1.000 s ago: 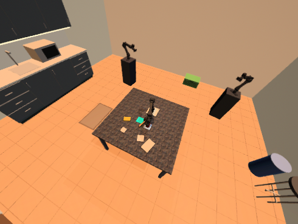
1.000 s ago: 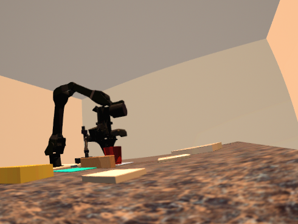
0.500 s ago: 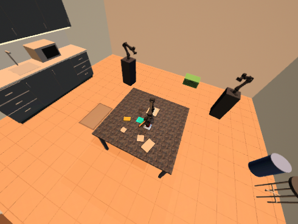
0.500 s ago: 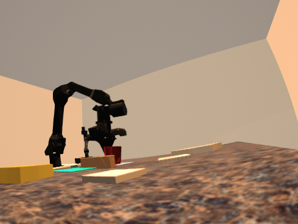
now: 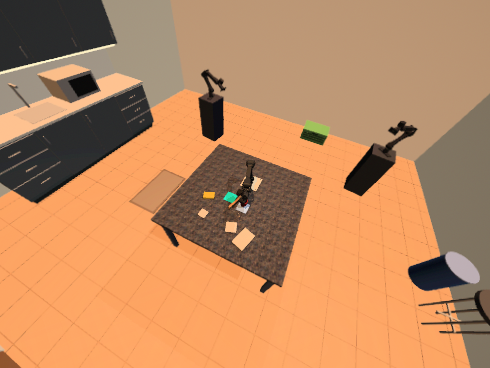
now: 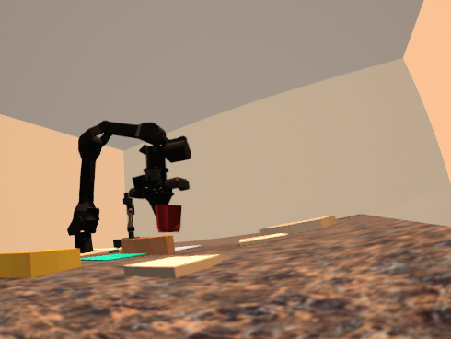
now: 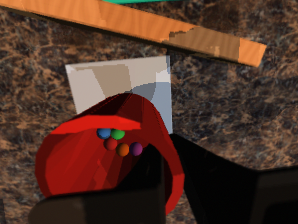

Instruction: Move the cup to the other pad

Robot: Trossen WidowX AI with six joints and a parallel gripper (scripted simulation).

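Note:
The red cup point(image 5: 244, 203) point(image 6: 168, 218) point(image 7: 60, 162) hangs in the air above the pale grey-white pad point(image 5: 243, 209) point(image 6: 190, 248) point(image 7: 82, 82). My gripper point(image 6: 161, 205) point(image 7: 164, 140) is shut on the cup's wall, one finger inside and one outside. In the wrist view the cup looks tilted. Several marbles point(image 7: 118, 134) lie together inside it: blue, green, red, orange and purple show. The teal pad point(image 5: 230, 197) point(image 6: 112, 257) point(image 7: 150, 1) lies flat beyond the wooden bar, with nothing seen on it.
A wooden bar point(image 5: 235, 202) point(image 6: 149, 245) point(image 7: 150, 26) lies between the pads, a low obstacle. A yellow block point(image 5: 209, 195) point(image 6: 55, 263) lies past the teal pad. Pale flat blocks point(image 5: 231, 227) point(image 5: 203, 213) point(image 5: 243, 239) lie nearer the table's front edge. Another pale sheet point(image 5: 257, 183) lies beside the arm.

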